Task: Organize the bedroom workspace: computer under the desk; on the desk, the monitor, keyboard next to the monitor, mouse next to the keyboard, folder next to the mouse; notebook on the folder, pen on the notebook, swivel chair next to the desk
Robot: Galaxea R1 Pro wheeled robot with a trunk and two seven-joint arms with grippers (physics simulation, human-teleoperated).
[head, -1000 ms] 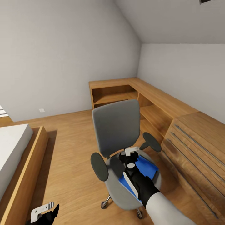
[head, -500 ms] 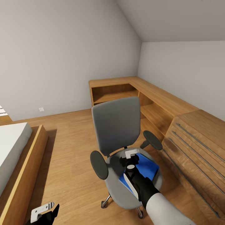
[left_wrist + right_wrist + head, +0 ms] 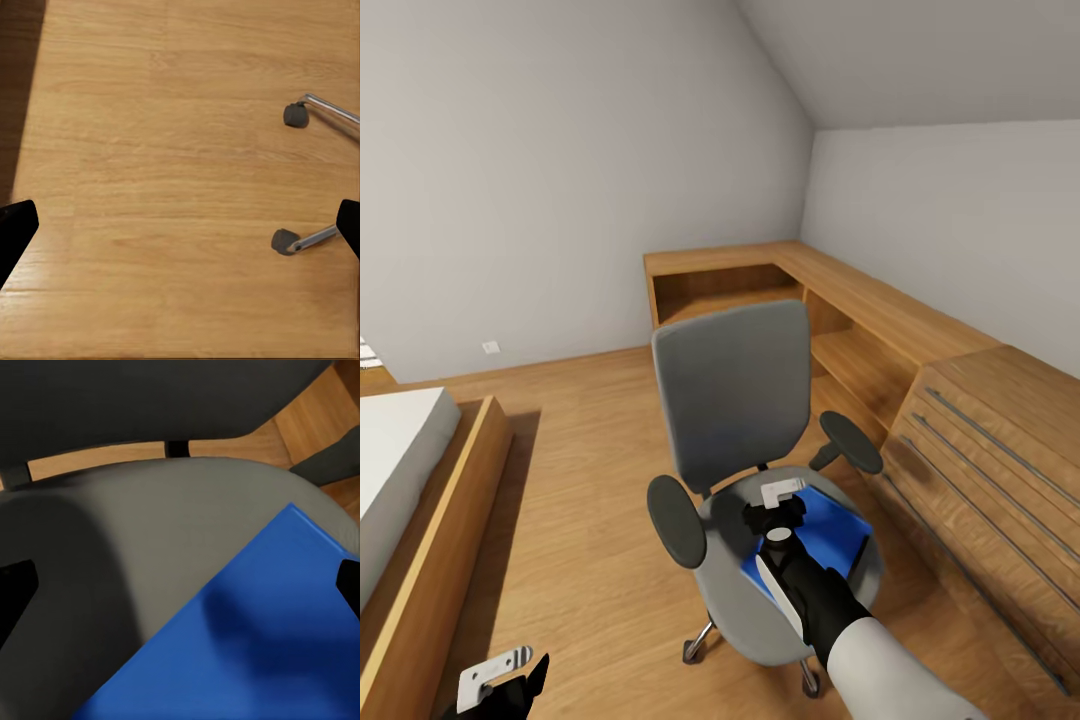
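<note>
Chair [image 3: 745,420] stands mid-floor on pale wood planks, its flat grey back upright, rounded grey seat below, two dark oval arm pads at the sides, and chrome legs with small dark casters underneath. Folder [image 3: 830,535], a flat bright blue rectangle, lies on the right part of the seat with one corner pointing toward the backrest. Wooden shelving [image 3: 830,310] lines the far and right walls, its open compartments bare, and a slatted wooden cabinet [image 3: 980,470] stands nearer on the right. Bed [image 3: 410,500] with a wooden frame sits at left. The right gripper [image 3: 180,577] hangs over the seat and folder, arm reaching forward, fingers spread wide. The left gripper [image 3: 180,225] hangs low over the floor near two casters, fingers likewise spread.
</note>
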